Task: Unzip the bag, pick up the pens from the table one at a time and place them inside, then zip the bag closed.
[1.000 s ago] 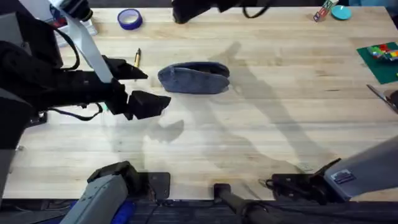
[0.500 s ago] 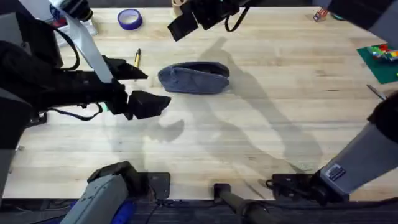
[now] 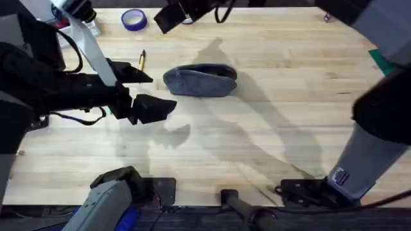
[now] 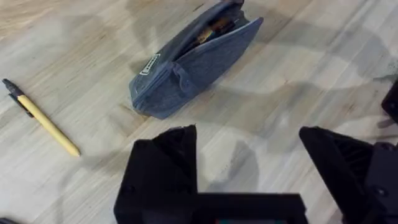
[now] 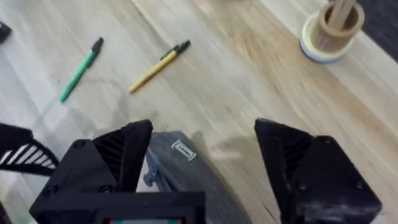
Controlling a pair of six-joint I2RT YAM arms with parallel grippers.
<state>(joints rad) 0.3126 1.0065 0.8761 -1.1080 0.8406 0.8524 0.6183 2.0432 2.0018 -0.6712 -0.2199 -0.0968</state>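
Your table (image 3: 257, 141) of pale planks lies bare across its middle and near side, so you have wide room there. The clutter keeps to the far edge: a blue tape roll (image 3: 133, 19) at the far left, and in your right wrist view a wooden holder (image 5: 333, 28) on a ring near the table's edge. The bag (image 3: 200, 80) lies left of centre, its zip parted and something inside. The yellow pen (image 3: 142, 59) rests just left of it; the green pen (image 5: 79, 68) lies beside the yellow one. Your left gripper (image 3: 144, 90) hangs close by the bag's left end, jaws wide. Your right gripper (image 5: 202, 162), also spread wide and empty, has swung further left along the far edge since a second ago.
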